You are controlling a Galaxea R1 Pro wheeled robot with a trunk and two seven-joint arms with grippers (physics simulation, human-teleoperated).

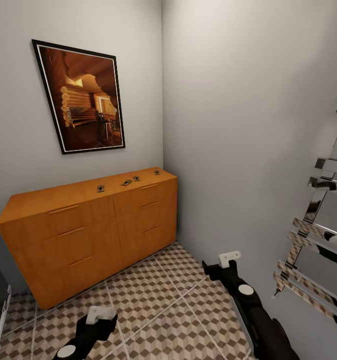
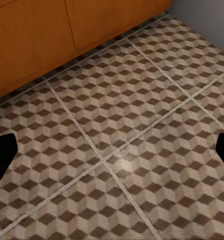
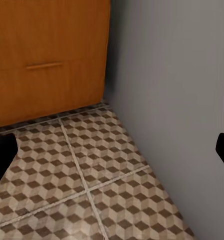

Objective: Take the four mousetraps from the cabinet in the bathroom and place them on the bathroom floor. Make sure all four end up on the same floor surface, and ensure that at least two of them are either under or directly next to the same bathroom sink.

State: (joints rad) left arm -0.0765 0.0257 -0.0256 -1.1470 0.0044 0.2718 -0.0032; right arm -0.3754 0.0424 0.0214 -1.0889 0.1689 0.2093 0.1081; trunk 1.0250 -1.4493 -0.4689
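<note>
You had the cabinet (image 1: 88, 225) in the corner ahead, its six drawer fronts shut, and all four mousetraps sat on its top near the right end: one (image 1: 100, 188) by the middle, two (image 1: 126, 183) (image 1: 137, 178) close together, and the last (image 1: 157, 172) nearest the side wall. Both arms hung low over the bathroom floor (image 1: 158, 305), well short of the cabinet. The left gripper (image 1: 100, 315) had its fingers spread wide with nothing between them, their dark tips showing at either edge of the left wrist view over bare tile; the right gripper (image 1: 228, 260) was likewise wide and empty beside the grey wall (image 3: 176, 100). The step in hand looked like the approach, so you would have done well to roll closer and square up to the right half of the cabinet. The traps are thin and flat, so a steep descent with fingers straddling the short sides seemed the surest grip.
</note>
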